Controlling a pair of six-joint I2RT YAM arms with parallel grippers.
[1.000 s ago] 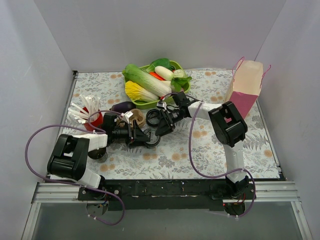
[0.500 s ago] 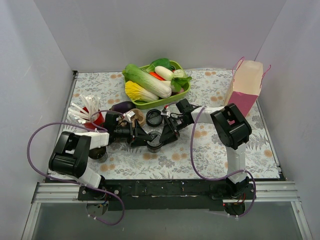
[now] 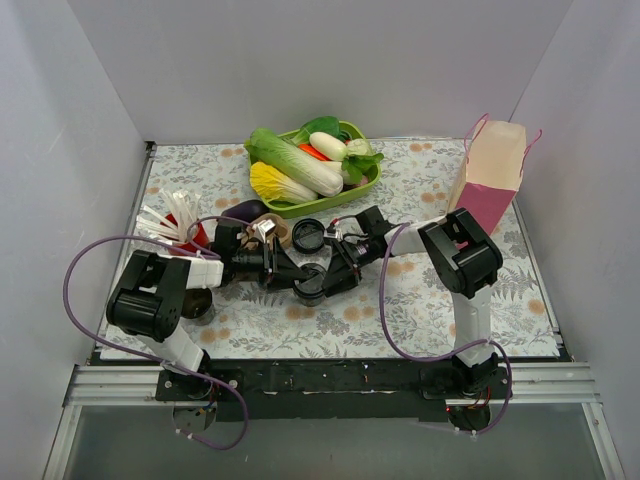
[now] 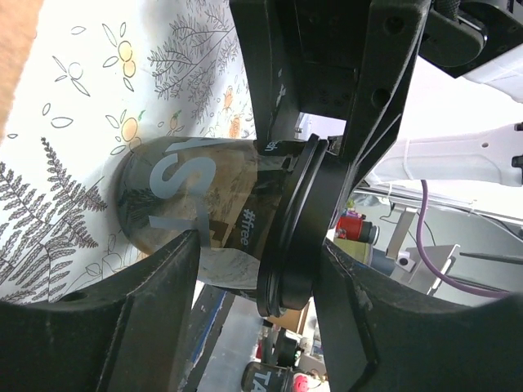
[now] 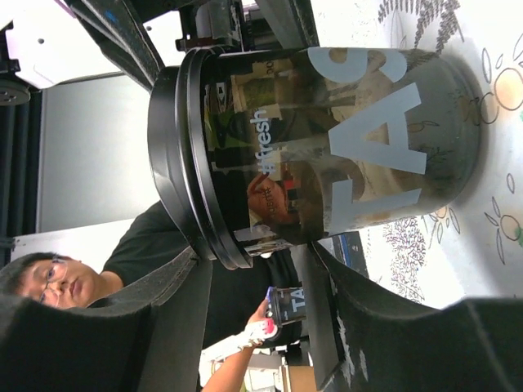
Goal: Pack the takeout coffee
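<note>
The takeout coffee [image 3: 313, 288], a dark cup with a black lid and pale lettering, stands upright on the floral table mat. My left gripper [image 3: 298, 279] reaches it from the left and my right gripper [image 3: 336, 274] from the right. In the left wrist view the cup [image 4: 204, 204] is held between my gripper's fingers [image 4: 257, 282], one of them by the lid. In the right wrist view the cup [image 5: 327, 139] sits between the fingers of my partly closed gripper [image 5: 261, 282]. A loose black lid lies by the brown carrier [image 3: 272, 238].
A red cup of white straws [image 3: 185, 235] stands at the left. A green basket [image 3: 372, 180] of vegetables is at the back and an eggplant [image 3: 243, 212] lies beside it. A pink bag [image 3: 490, 185] stands at the right.
My right gripper has shifted slightly toward the front of the table, staying at the cup. My left gripper has shifted slightly right, staying at the cup.
</note>
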